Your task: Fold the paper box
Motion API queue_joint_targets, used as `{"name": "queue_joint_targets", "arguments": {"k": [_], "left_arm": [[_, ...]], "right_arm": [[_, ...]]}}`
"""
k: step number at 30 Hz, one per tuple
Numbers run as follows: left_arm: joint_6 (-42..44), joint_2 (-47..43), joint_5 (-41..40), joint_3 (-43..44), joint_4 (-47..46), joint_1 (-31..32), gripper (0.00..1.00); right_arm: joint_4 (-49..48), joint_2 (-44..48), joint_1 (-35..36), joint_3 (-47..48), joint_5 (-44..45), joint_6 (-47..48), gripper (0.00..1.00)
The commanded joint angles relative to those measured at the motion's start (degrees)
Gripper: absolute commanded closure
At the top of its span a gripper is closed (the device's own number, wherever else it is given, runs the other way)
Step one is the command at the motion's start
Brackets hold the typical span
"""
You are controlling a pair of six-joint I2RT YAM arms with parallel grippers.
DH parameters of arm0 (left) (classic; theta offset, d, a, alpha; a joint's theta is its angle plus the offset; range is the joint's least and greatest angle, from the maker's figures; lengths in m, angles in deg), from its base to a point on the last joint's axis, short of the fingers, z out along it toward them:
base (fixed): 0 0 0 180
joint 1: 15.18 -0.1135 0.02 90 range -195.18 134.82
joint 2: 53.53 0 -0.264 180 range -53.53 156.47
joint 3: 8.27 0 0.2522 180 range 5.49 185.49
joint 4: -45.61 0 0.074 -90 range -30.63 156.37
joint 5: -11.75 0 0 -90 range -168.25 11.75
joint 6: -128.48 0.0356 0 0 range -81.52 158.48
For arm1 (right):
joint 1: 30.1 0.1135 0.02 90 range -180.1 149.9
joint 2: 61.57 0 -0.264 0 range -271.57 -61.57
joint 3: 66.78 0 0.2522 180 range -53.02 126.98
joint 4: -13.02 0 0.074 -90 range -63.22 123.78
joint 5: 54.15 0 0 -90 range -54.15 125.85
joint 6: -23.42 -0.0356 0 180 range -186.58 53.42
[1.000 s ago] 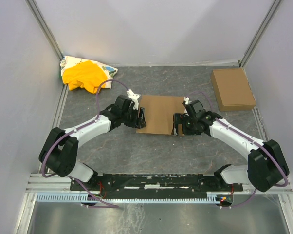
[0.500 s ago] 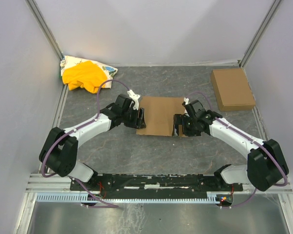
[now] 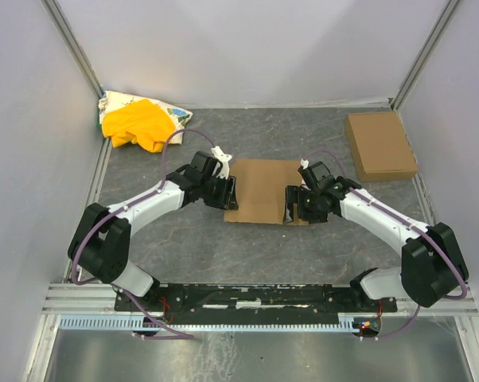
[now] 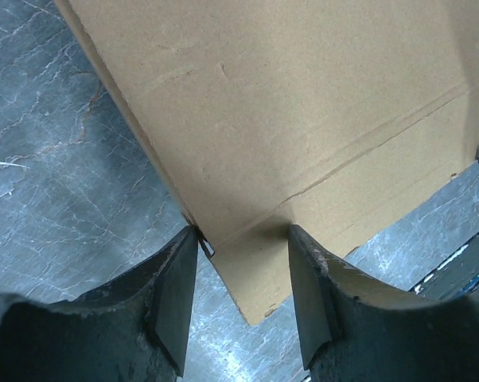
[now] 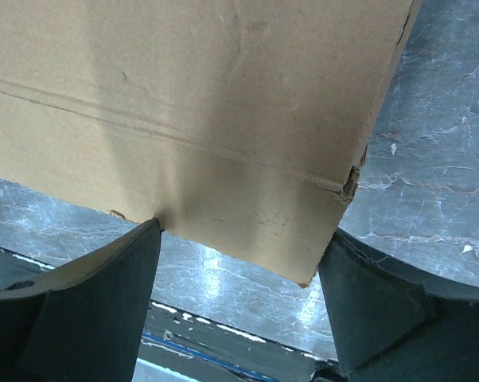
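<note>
The paper box (image 3: pixel 261 187) lies as a flat brown cardboard sheet in the middle of the grey table. My left gripper (image 3: pixel 230 193) is at its left edge and my right gripper (image 3: pixel 290 204) is at its right edge near the front. In the left wrist view the open gripper (image 4: pixel 243 239) straddles the box's near corner flap (image 4: pixel 303 103), and the left finger touches the sheet's edge. In the right wrist view the gripper (image 5: pixel 239 239) is wide open around the other near corner of the box (image 5: pixel 184 95). The creases show on both sides.
A smaller ready-folded brown cardboard box (image 3: pixel 380 145) sits at the back right. A yellow cloth (image 3: pixel 138 123) lies on a patterned cloth (image 3: pixel 176 116) at the back left corner. Grey walls close in the table on three sides.
Both grippers have crept slightly closer onto the box's side edges. The left forearm has barely moved. The box has barely moved.
</note>
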Motion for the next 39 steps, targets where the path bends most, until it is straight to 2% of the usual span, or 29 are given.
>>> {"name": "queue_joint_targets", "arguments": {"k": [1, 17, 23, 39], "left_arm": [[1.95, 0.41, 4.38, 2.59, 0.31, 0.49, 0.46], [1.69, 1.34, 5.06, 3.64, 2.18, 0.42, 0.49], [1.75, 1.45, 4.3, 3.95, 2.49, 0.39, 0.49], [1.5, -0.76, 4.11, 2.75, 3.06, 0.22, 0.48]], "right_arm": [[-2.15, 0.13, 0.42, 3.33, -1.72, -1.29, 0.16], [3.49, -0.95, 0.4, 7.24, -2.07, 1.11, 0.17], [6.78, -2.12, 0.37, 7.64, 3.31, 3.87, 0.15], [3.29, -3.22, 0.27, 3.51, 5.69, 5.05, 0.11]]}}
